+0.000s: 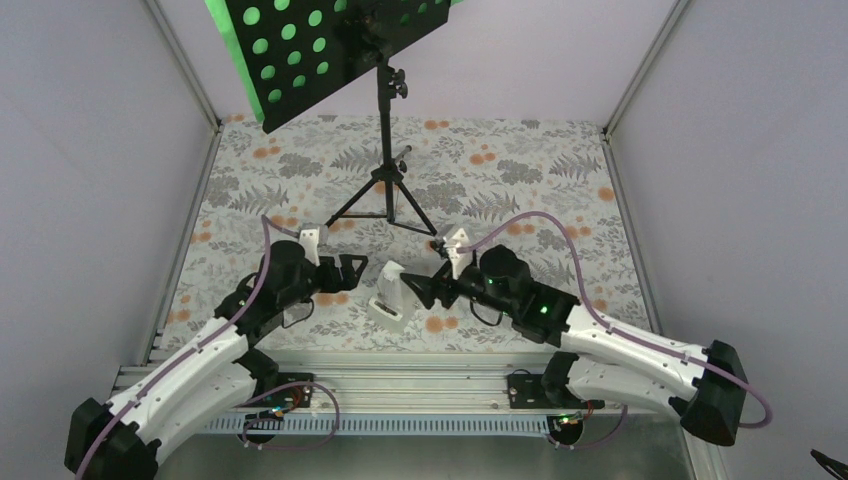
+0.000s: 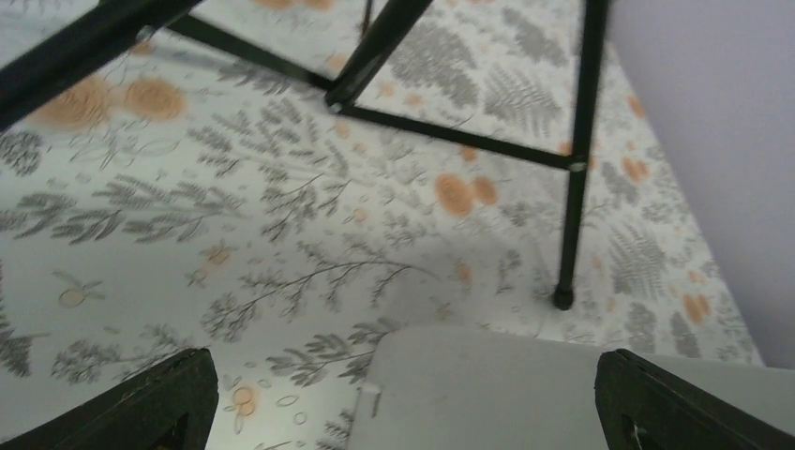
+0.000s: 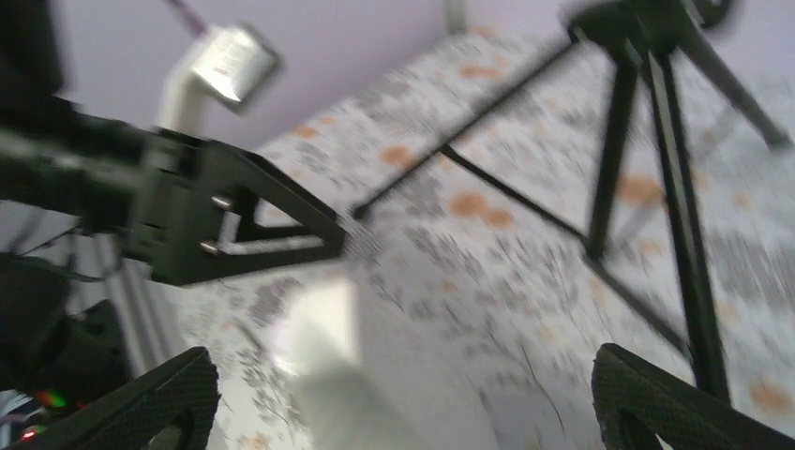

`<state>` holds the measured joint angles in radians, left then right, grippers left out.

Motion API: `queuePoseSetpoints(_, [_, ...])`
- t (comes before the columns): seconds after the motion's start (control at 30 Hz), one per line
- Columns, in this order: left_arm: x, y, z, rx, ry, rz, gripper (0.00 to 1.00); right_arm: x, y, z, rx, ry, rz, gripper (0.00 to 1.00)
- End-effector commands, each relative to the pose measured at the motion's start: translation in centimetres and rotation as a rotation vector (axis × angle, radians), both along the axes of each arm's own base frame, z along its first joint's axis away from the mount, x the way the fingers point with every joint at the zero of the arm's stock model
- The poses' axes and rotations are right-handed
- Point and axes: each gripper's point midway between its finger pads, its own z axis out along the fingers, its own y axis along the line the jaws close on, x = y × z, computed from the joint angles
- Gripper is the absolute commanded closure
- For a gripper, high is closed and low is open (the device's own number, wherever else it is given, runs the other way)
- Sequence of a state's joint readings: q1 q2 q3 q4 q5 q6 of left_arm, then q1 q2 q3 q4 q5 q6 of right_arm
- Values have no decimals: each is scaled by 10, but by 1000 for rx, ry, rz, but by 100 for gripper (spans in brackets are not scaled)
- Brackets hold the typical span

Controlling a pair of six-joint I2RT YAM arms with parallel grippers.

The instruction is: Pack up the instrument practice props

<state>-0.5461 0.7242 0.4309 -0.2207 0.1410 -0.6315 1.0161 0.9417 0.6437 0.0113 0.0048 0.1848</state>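
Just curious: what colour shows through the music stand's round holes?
Bright green, from the sheet-music pages; clearest in the top external view.

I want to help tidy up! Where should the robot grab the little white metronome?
Take the metronome across its flat sloping sides, low near the wider base, probably from the right, where the open right gripper faces it. The narrow top could slip out.

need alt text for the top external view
A small white metronome sits on a floral table between the open left end effector and right end effector. Behind it stands a black tripod music stand holding green pages.
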Motion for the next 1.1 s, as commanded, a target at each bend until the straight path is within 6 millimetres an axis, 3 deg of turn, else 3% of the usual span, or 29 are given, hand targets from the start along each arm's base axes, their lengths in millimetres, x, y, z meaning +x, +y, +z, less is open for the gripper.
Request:
queuePoseSetpoints(0.0, [4, 8, -27, 54, 69, 54, 0, 18, -40, -68, -11, 257, -257, 8])
queuePoseSetpoints(0.2, [4, 11, -58, 119, 123, 55, 0, 8, -56, -119, -11, 450, -348, 18])
queuePoseSetpoints(0.37, [1, 3, -78, 127, 162, 2, 9, 1, -41, -146, -52, 553, -309, 33])
queuePoseSetpoints(0.53, [-3, -5, -85, 111, 160, -49, 17, 2, -23, -149, -38, 590, -269, 37])
queuePoseSetpoints(0.73, [-14, -8, -110, 133, 226, -90, 23, 9, -21, -156, -50, 592, -299, 39])
queuePoseSetpoints(0.93, [-24, -25, -101, 53, 196, -183, 26, 17, -17, -154, -29, 574, -318, 38])
queuePoseSetpoints(1.07, [-32, -30, -105, 40, 213, -214, 26, 21, -16, -154, -26, 567, -335, 38])
